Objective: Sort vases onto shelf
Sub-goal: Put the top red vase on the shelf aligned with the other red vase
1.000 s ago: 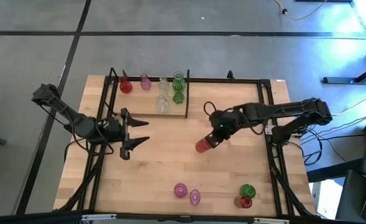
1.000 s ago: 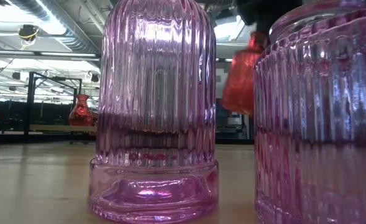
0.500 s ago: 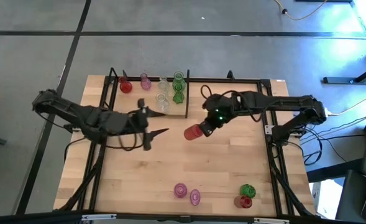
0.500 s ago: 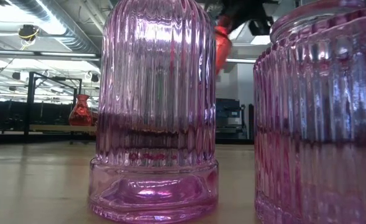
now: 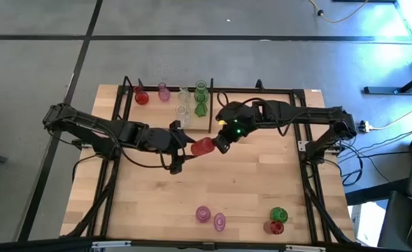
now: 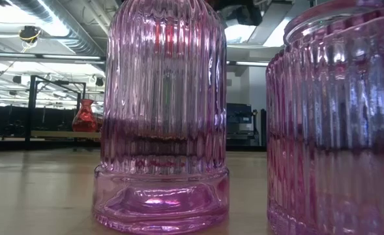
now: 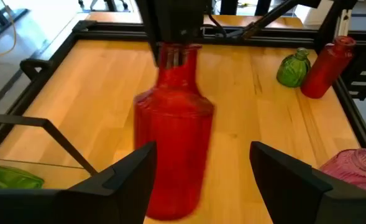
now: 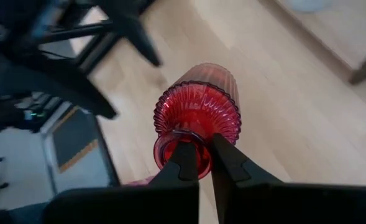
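Note:
A red ribbed vase (image 5: 202,147) hangs over the middle of the table, with my right gripper (image 5: 216,145) shut on it. My left gripper (image 5: 183,152) reaches in from the table's left and is open. Its fingers (image 7: 282,177) stand just short of the vase's body (image 7: 173,143), one to each side, apart from it. The shelf (image 5: 157,117) at the far left carries red (image 5: 141,98), pink (image 5: 164,92), clear (image 5: 183,115) and green (image 5: 201,108) vases standing on their bases. My right gripper pinches the wall of the red vase's narrow neck (image 8: 200,144), one finger inside the mouth and one outside. The fingers come slanting down from the table's right. The vase is lifted clear of the table, its body pointing away from the fingers toward the left gripper.
Near the front edge stand two pink vases (image 5: 203,213) (image 5: 219,222), and to their right a green one (image 5: 279,213) and a red one (image 5: 272,226). Black rods (image 5: 261,89) frame the tabletop. Bare wood (image 5: 254,189) lies between the arms and the front vases.
My right gripper has carried the red vase up and toward the table's left and far side, staying shut on it; the vase now points more toward the left. My left gripper has swung toward the table's right and down to the vase, staying open.

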